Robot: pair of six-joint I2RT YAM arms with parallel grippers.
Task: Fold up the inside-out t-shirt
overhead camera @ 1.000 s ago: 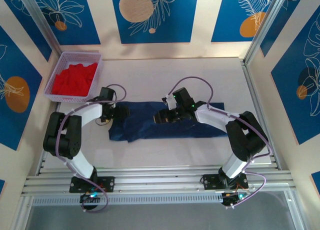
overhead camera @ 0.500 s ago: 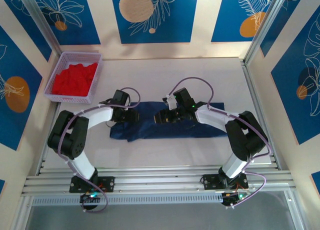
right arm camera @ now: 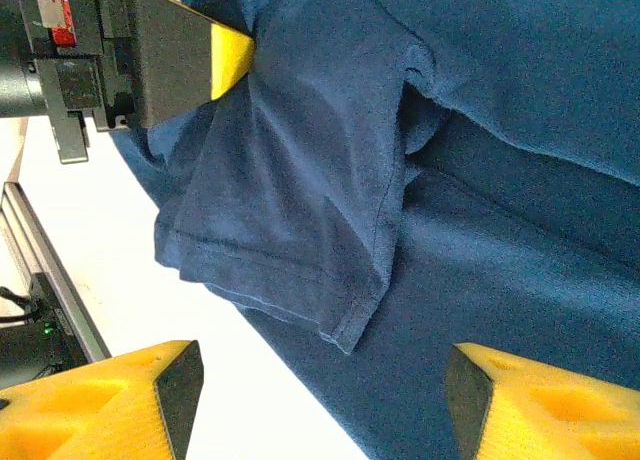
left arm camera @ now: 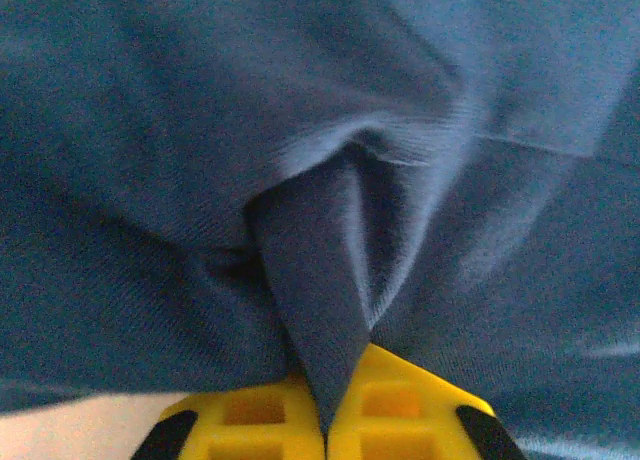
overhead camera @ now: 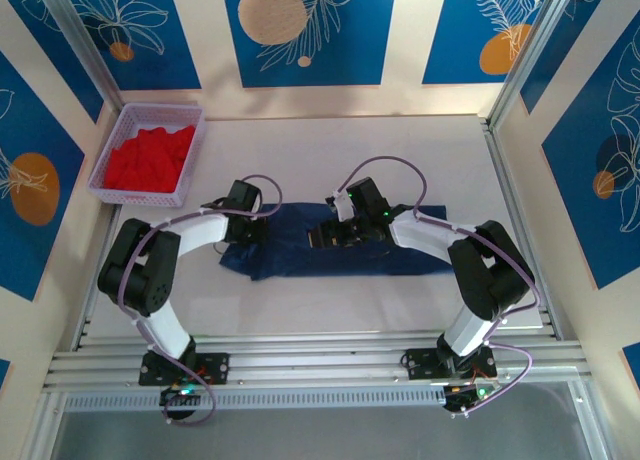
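while red garment lies in basket, left claw pinches navy t-shirt; right claw open

Pale tabletop carries the navy t-shirt, lying stretched across the middle; beyond the shirt's left end sits a lavender basket of red cloth.

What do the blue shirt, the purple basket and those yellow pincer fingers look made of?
The shirt looks like soft matte knit, probably cotton jersey: fine ribs, stitched hem, limp folds. The basket is likely plastic: lilac, latticed walls. The yellow fingers seem moulded hard plastic, matte, with square recesses.
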